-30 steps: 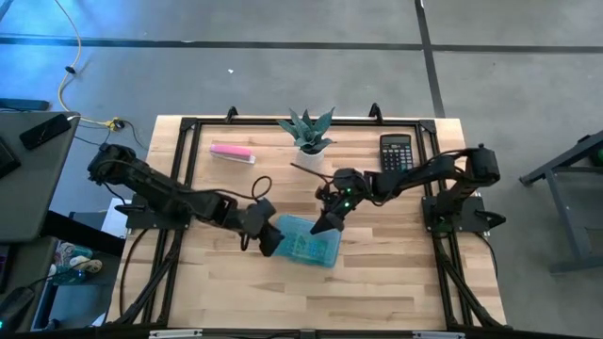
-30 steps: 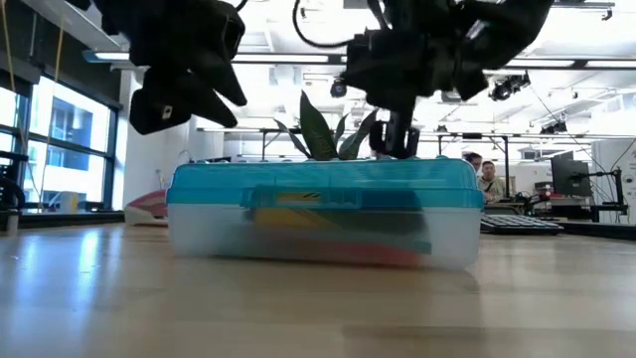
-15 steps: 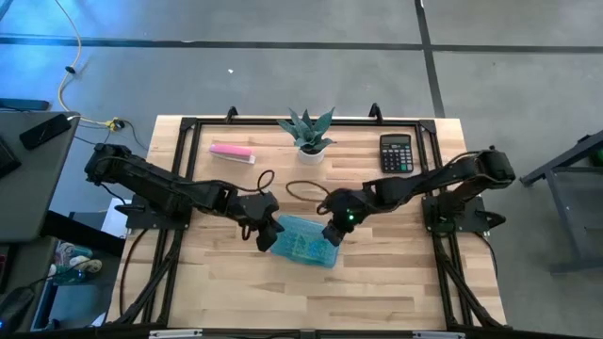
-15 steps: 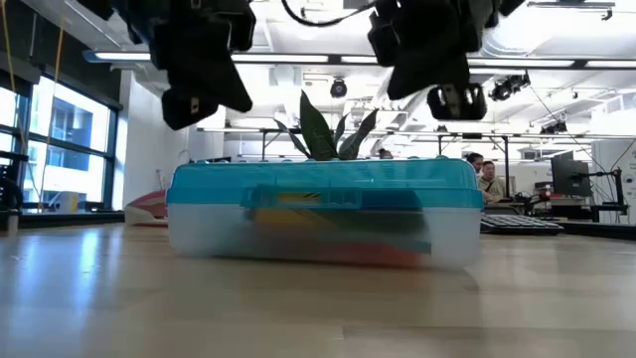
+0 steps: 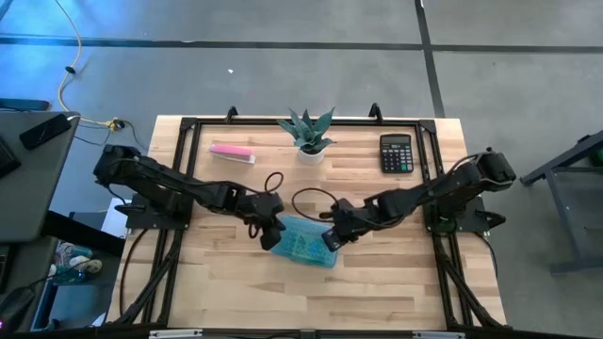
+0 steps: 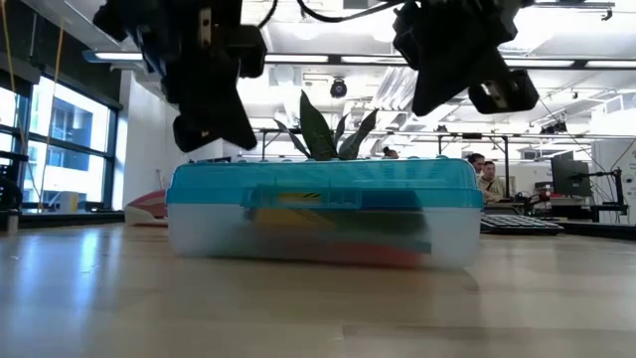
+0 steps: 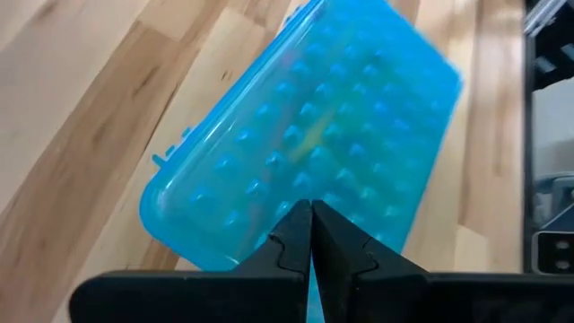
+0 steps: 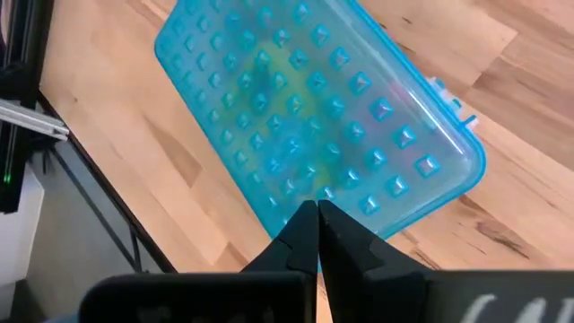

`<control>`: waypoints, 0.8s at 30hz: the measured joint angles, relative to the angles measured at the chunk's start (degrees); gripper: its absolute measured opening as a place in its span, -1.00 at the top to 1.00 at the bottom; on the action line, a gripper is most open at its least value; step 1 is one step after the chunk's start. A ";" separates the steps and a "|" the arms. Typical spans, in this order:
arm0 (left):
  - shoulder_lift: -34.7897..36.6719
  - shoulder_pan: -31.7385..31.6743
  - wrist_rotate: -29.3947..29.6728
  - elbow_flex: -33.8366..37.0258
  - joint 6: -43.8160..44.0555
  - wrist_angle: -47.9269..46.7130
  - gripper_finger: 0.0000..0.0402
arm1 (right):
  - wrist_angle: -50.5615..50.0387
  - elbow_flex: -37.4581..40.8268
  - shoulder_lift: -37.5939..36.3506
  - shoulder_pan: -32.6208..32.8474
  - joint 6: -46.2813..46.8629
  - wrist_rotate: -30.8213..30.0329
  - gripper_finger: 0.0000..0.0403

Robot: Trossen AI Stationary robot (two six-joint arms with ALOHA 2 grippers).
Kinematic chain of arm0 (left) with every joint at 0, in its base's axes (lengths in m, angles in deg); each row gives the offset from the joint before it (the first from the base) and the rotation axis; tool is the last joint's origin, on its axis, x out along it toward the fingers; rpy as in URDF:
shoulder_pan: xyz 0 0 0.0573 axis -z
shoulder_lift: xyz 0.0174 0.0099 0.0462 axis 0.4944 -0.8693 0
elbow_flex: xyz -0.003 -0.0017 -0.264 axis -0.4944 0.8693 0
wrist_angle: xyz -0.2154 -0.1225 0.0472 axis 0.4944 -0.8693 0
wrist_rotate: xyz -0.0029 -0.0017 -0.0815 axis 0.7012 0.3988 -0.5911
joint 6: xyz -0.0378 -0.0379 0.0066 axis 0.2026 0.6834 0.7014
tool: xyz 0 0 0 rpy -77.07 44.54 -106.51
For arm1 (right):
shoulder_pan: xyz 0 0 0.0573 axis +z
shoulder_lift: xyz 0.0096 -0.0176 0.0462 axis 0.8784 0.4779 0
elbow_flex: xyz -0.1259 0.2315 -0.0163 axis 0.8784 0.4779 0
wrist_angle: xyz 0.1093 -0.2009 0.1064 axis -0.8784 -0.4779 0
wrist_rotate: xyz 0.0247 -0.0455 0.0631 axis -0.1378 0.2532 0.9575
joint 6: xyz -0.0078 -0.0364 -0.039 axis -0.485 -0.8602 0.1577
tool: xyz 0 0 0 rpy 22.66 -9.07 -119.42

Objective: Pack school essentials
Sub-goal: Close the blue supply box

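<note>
Evidently both clenched, empty, the left gripper (image 5: 268, 229) and right gripper (image 5: 333, 239) are hovering over the blue case (image 5: 305, 242), needing even, level downward pressure.

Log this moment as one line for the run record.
case: blue pencil case lid closed, on table | left gripper: shut, above case's left end | right gripper: shut, above case's right end

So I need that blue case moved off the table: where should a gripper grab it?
Probably across the short width of the blue case, coming from above: it lies flat with the lid shut, and its short ends look too far apart for the fingers.
</note>
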 joint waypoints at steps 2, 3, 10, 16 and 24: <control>-1.19 0.00 0.00 0.00 0.01 0.04 1.00 | 0.03 0.01 0.14 0.34 1.27 -0.67 1.00; -1.67 0.00 0.01 0.00 0.02 0.10 1.00 | 0.24 0.23 0.23 0.48 2.03 -0.73 1.00; -2.59 0.26 0.00 0.00 0.09 -0.36 1.00 | 2.04 2.27 3.03 1.43 6.47 0.04 1.00; -2.59 0.35 0.00 0.00 0.30 -1.20 1.00 | 0.81 2.27 5.28 1.15 7.11 1.12 1.00; -2.59 1.07 0.20 -0.09 1.18 -3.26 1.00 | -1.04 2.27 5.51 -2.20 6.96 1.06 1.00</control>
